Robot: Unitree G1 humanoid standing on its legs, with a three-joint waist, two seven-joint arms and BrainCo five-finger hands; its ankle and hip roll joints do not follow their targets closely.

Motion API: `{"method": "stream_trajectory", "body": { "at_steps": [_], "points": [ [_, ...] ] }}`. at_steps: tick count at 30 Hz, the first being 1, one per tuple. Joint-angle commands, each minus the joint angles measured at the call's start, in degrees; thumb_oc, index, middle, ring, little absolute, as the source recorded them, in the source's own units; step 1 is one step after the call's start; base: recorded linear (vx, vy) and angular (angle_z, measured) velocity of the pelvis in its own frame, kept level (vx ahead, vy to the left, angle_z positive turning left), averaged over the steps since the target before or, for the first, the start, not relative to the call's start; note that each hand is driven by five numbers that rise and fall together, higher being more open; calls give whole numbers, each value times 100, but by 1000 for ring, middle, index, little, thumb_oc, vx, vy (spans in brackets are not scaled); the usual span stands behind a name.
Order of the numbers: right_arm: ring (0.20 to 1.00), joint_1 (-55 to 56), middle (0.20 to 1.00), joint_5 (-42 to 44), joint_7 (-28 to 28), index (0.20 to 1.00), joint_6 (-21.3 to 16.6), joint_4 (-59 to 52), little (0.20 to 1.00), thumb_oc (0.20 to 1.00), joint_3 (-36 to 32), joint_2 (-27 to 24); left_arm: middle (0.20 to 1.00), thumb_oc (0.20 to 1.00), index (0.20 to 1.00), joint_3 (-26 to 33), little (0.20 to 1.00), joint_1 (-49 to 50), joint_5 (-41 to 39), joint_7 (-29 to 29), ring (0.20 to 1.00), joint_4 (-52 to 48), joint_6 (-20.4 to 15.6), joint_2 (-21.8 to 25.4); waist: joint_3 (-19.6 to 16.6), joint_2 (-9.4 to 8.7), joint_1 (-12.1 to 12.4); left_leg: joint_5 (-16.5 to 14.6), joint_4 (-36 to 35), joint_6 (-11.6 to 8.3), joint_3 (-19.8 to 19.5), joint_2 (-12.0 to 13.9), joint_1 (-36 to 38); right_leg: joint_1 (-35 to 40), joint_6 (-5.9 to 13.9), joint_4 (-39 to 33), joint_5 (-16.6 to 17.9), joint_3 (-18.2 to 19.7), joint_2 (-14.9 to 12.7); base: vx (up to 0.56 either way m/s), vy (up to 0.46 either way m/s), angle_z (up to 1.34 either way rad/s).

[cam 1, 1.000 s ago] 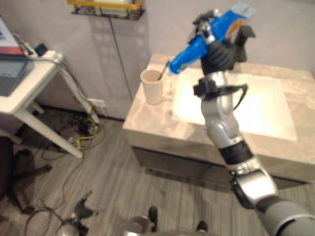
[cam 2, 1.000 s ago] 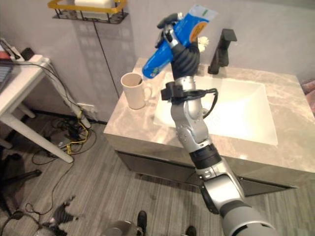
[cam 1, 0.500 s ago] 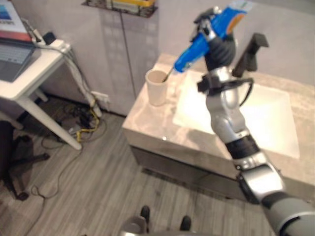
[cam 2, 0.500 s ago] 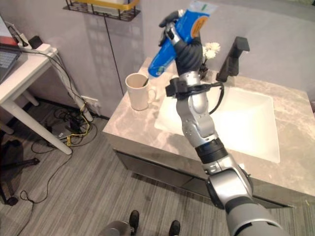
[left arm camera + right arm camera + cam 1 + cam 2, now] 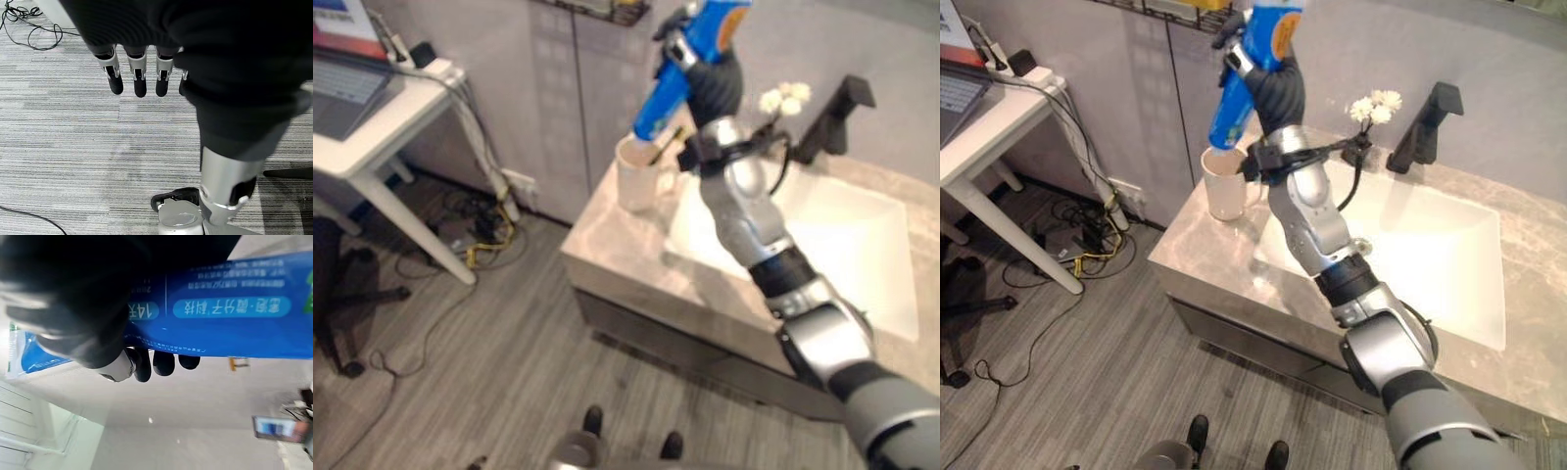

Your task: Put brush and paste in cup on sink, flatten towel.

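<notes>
Right hand (image 5: 1268, 83) is clamped around the blue toothpaste tube (image 5: 1246, 73), cap end just over the cup (image 5: 1227, 184). It's probably light, squishy and slick, so mid-body grip works. Left hand (image 5: 139, 73) hangs relaxed.

The paste tube (image 5: 1252, 59) looks glossy plastic, the cup (image 5: 1227, 184) seemingly matt ceramic, the sink counter (image 5: 1214, 257) polished marble-like stone.
</notes>
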Motion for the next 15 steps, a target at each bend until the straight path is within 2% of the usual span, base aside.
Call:
{"method": "stream_trajectory", "body": {
  "at_steps": [1,12,15],
  "points": [
    [200,-738,200,177,85,200,-247,44,200,200,-131,-231,1000,1000,1000,-261,1000,-167,-14,32,1000,355,40,201,17,-102,135,-680,494,260,-150,-5,124,153,225,-14,200,45,-319,9,38,9],
    [200,-1069,200,-111,-89,200,-153,401,200,200,45,-308,1000,1000,1000,-593,1000,-244,132,134,1000,138,-74,241,150,-153,139,-634,473,303,-229,-84,-97,-19,275,-14,337,44,-369,7,24,4],
    [200,-1085,200,-201,-170,200,-187,391,200,200,64,-346,1000,1000,1000,-949,1000,-300,571,334,1000,-172,-178,367,191,-172,158,-615,456,300,-277,-93,-139,-26,290,-14,349,16,-370,13,6,4]
  ]
}}
